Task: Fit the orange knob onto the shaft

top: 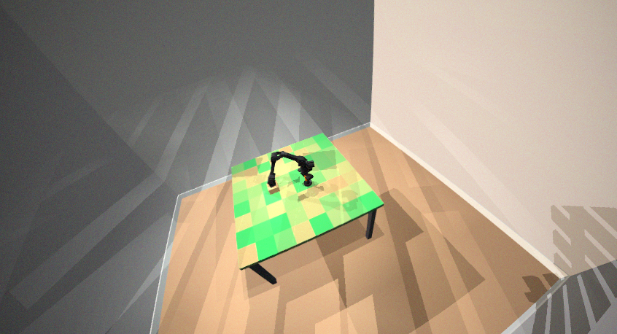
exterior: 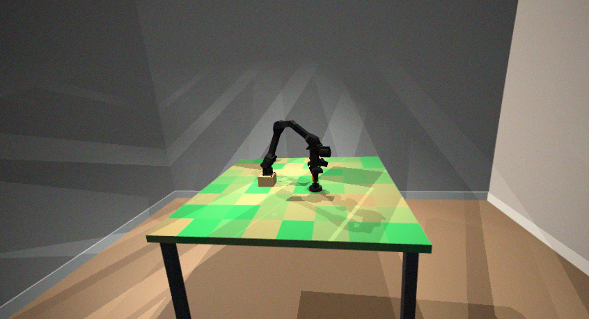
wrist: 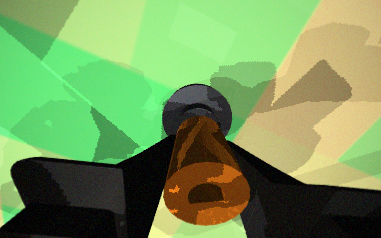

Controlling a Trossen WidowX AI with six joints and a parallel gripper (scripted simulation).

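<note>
In the wrist view the orange knob [wrist: 206,170] is held upright between my gripper's [wrist: 205,192] dark fingers. Its top end shows a D-shaped hole. Directly below it lies the dark round pedestal [wrist: 179,107], and the knob's lower end covers the shaft, which is hidden. In the top and exterior views the gripper [top: 306,176] [exterior: 315,175] points straight down, with the knob [exterior: 312,178] a small orange spot just above the pedestal [top: 308,183] [exterior: 315,188]. I cannot tell how far down the knob sits.
The arm's base stands on a small tan block [exterior: 266,179] [top: 272,187] left of the pedestal. The checkered green and tan table [exterior: 288,222] [top: 280,228] stands on dark legs over a wooden floor.
</note>
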